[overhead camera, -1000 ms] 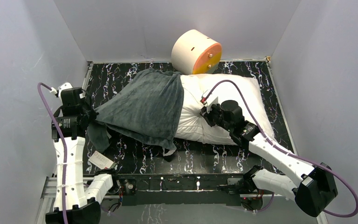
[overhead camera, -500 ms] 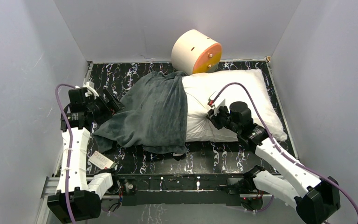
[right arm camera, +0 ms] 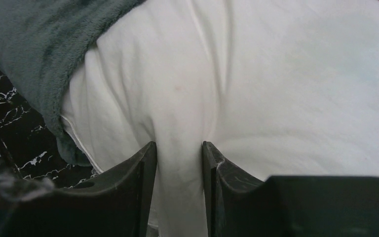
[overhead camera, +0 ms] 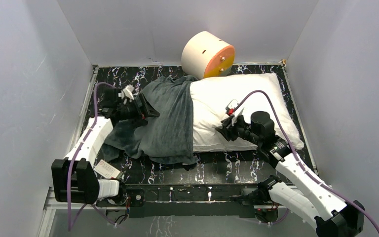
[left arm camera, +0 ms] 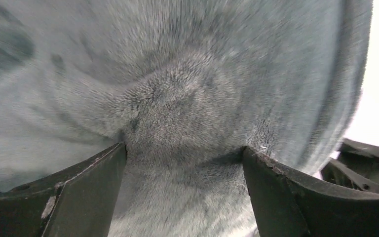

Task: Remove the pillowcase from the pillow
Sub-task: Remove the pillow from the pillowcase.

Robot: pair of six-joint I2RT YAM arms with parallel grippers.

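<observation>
**Grey pillowcase bunched over the pillow's left end, one arm at each side**

At the left, the left arm (overhead camera: 93, 138) reaches in over the dark marbled surface (overhead camera: 217, 165), and its jaws are released. In the wrist view the two black fingers (left arm camera: 84, 192) stand wide apart and are pushed into the plush, with a mound of grey fabric bulging between them. A small white card (overhead camera: 107, 171) lies on the surface near this arm's base.

The pillowcase (overhead camera: 170, 118) lies plain grey face up. Its left part is crumpled on the surface, and its right part is draped over the left end of the pillow (overhead camera: 217, 94). Its right edge runs across the pillow from far to near.

A cream-and-orange cylinder (overhead camera: 207, 54) lies on its side at the far wall, just behind the pillow's far edge. The rest of the white pillow lies bare, stretching towards the right side of the surface.

From the near right, the right arm (overhead camera: 301, 173) comes in low at the pillow's near edge. Its jaws are drawn close together and grasp a raised fold of the white pillow (right arm camera: 276, 89), which presses against both fingers (right arm camera: 138, 187). The grey pillowcase (right arm camera: 34, 34) shows at the upper left of that wrist view.
</observation>
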